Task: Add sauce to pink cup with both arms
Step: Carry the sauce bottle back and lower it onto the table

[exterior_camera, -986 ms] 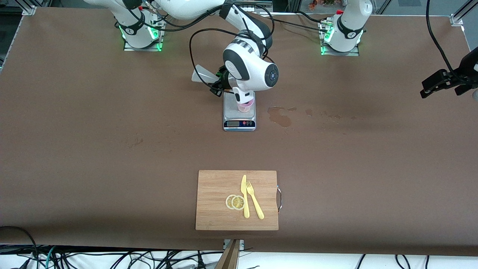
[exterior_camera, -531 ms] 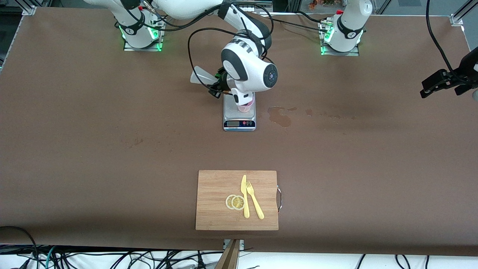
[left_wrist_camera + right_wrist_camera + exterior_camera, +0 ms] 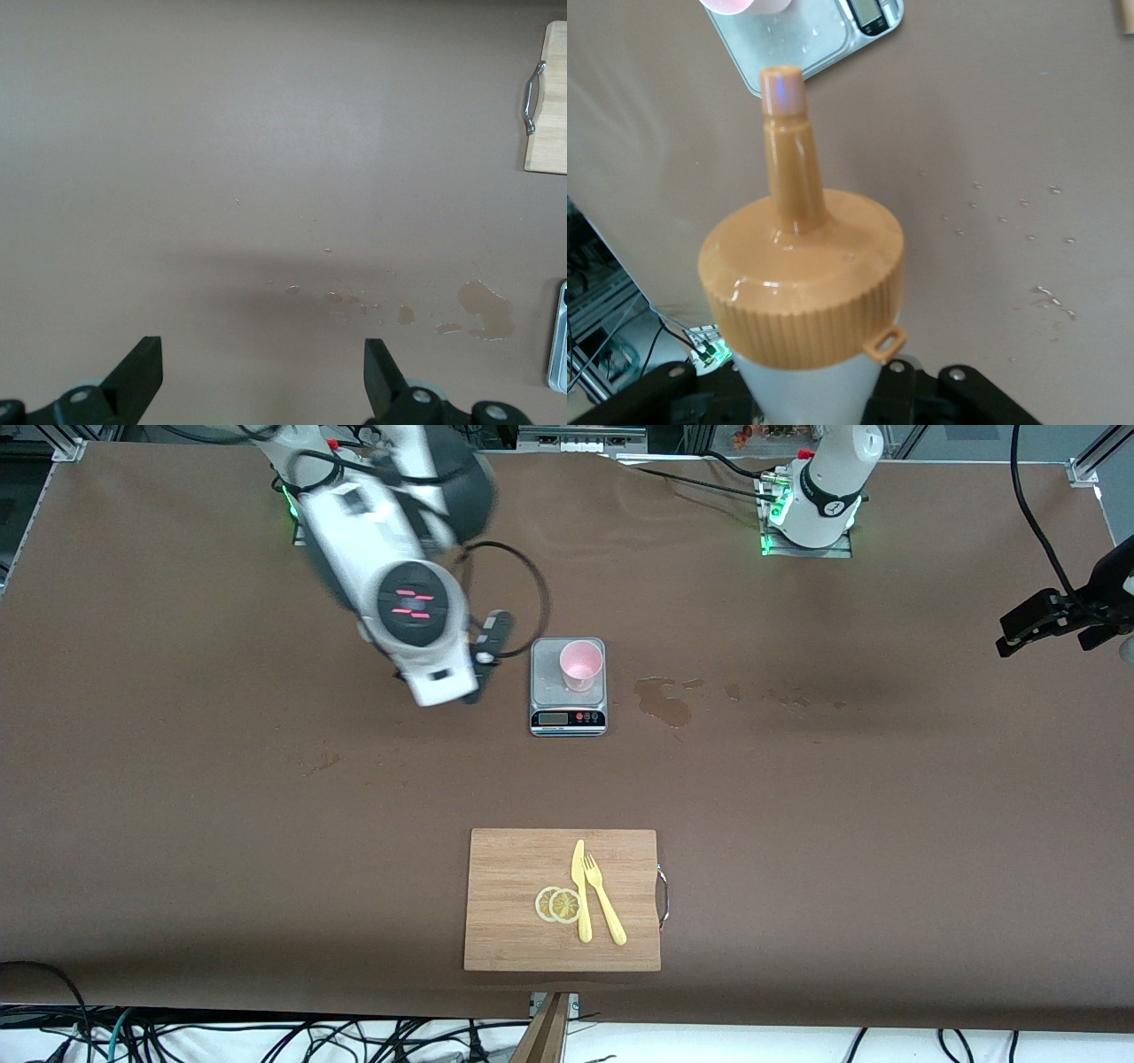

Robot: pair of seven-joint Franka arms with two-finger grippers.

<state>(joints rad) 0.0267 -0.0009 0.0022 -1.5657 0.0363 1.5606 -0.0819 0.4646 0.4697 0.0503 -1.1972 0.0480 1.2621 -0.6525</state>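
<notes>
The pink cup (image 3: 580, 666) stands upright on a small silver kitchen scale (image 3: 567, 713) in the middle of the table. The right arm's wrist (image 3: 416, 624) hangs over the bare table beside the scale, toward the right arm's end, and hides the bottle in the front view. In the right wrist view my right gripper (image 3: 811, 403) is shut on the whitish body of the sauce bottle (image 3: 802, 283). Its orange nozzle points toward the scale (image 3: 824, 35) and the cup's edge (image 3: 744, 4). My left gripper (image 3: 261, 372) waits open, with nothing in it, high over the left arm's end of the table.
A wet spill (image 3: 664, 701) and small droplets mark the brown table beside the scale, toward the left arm's end. Nearer the front camera lies a wooden cutting board (image 3: 514, 903) with two lemon slices (image 3: 558, 904), a yellow knife (image 3: 581, 895) and a fork (image 3: 604, 908).
The right arm has swung away from over the cup toward its own end of the table, still holding the bottle. The cup now shows uncovered. The left gripper has not moved.
</notes>
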